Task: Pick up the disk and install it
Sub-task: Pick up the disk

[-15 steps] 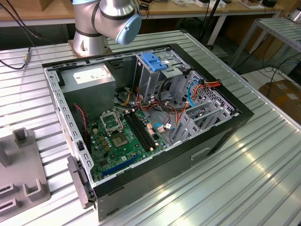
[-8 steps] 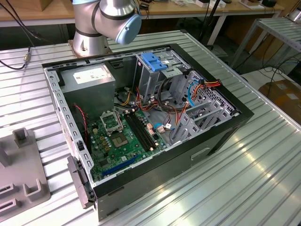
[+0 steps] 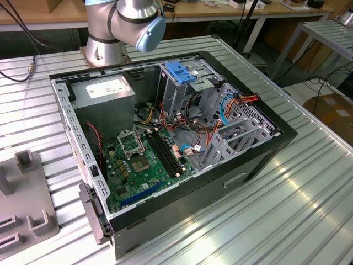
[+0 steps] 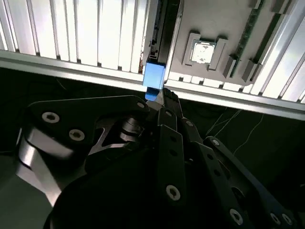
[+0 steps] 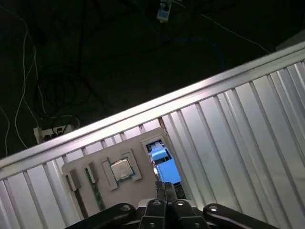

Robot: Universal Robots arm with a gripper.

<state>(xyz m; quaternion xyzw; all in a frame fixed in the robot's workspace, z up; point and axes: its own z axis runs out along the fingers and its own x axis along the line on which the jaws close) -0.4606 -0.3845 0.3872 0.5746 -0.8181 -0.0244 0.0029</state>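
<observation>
The gripper (image 4: 165, 98) is clenched on the disk (image 4: 154, 77), pinching its blue rail at the fingertips, probably to lift it edge-on from the grey tray (image 4: 214, 19) on the counter (image 4: 71, 28).

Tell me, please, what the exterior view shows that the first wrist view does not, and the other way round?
Exterior view: the arm behind an open computer case, with its motherboard and power supply.
First wrist view: the gripper right by the blue-framed disk, which sits in a slot of the tray near a chip; cables lie beyond the edge of the table.
Both: the ribbed metal table and the grey tray on it.
</observation>
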